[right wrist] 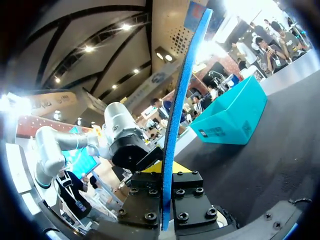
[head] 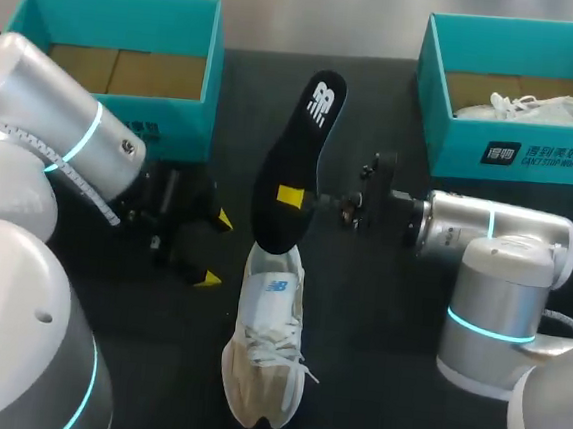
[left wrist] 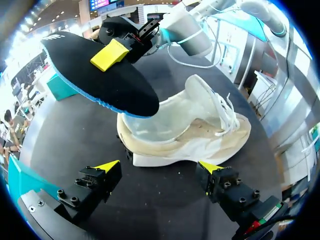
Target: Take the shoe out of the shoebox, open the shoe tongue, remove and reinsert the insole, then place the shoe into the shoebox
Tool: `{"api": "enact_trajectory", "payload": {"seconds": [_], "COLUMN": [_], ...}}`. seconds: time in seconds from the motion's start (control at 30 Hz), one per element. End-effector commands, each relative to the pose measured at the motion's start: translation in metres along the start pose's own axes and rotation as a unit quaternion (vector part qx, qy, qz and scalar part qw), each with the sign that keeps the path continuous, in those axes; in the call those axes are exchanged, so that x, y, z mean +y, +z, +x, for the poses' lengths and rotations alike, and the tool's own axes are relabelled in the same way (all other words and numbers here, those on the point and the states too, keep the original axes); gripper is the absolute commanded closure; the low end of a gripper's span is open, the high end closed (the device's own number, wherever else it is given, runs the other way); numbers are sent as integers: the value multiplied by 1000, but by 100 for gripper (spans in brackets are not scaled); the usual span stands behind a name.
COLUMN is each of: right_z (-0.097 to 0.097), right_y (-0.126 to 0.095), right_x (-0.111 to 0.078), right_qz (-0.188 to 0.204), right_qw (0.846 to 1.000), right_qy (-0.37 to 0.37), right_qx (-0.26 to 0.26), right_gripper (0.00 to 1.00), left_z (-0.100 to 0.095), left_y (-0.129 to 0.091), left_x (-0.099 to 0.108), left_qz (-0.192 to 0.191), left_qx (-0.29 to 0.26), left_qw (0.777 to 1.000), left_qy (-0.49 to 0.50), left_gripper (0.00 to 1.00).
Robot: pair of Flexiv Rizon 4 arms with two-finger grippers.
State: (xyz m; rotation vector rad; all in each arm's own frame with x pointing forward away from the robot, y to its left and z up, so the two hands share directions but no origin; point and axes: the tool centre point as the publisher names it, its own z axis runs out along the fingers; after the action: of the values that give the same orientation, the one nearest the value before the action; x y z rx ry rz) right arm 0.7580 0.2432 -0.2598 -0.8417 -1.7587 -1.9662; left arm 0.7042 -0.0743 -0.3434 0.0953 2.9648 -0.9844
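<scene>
- A dark table (head: 386,334) is seen from above in the head view, with a robot arm entering from each side.
- A white and cream shoe (head: 265,343) stands on its sole in the lower centre of the frame, outside both boxes. Its toe points toward the bottom edge and its laces are loose.
- A black insole (head: 296,165) with a blue edge is held up in the centre of the frame. It slants from the upper middle down to the shoe's heel opening, and whether its lower end is inside the shoe cannot be told.
- The right gripper (head: 293,197) reaches in sideways from the right and pinches the insole near its middle, one yellow tip lying flat on the black face.
- In the right wrist view, the insole (right wrist: 172,125) is seen edge-on, clamped tight in the right gripper (right wrist: 166,192).
- The left gripper (head: 215,249) is at centre left, just beside the shoe, with its fingers spread wide and holding nothing.
- In the left wrist view, the shoe (left wrist: 190,130) lies just ahead of the left gripper (left wrist: 159,166), with the insole (left wrist: 95,75) over its heel end.
- A teal shoebox (head: 134,5) sits at the upper left, its brown floor showing.
- A second teal shoebox (head: 517,159) sits at the upper right, with another white shoe (head: 537,108) inside.
</scene>
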Motion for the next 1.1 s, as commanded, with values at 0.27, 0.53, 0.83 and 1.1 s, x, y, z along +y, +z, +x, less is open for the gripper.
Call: {"api": "enact_trajectory", "payload": {"seconds": [0.27, 0.53, 0.83, 1.1], "right_z": [-2, 0, 4, 7], "right_y": [1, -2, -5, -2], "right_x": [-6, -13, -16, -20], "right_qz": [9, 11, 15, 30], "right_qw": [1000, 999, 999, 998], "right_qy": [-6, -33, -41, -62], "right_qx": [-4, 5, 3, 7], "right_gripper": [100, 100, 100, 100], "left_z": [7, 12, 11, 11], "left_y": [16, 21, 22, 22], "left_x": [-1, -3, -6, -6], "left_qz": [7, -2, -2, -2], "left_qx": [6, 9, 12, 12], "left_qw": [1000, 1000, 1000, 1000], "left_qy": [26, 30, 26, 26], "left_gripper": [0, 0, 0, 0]}}
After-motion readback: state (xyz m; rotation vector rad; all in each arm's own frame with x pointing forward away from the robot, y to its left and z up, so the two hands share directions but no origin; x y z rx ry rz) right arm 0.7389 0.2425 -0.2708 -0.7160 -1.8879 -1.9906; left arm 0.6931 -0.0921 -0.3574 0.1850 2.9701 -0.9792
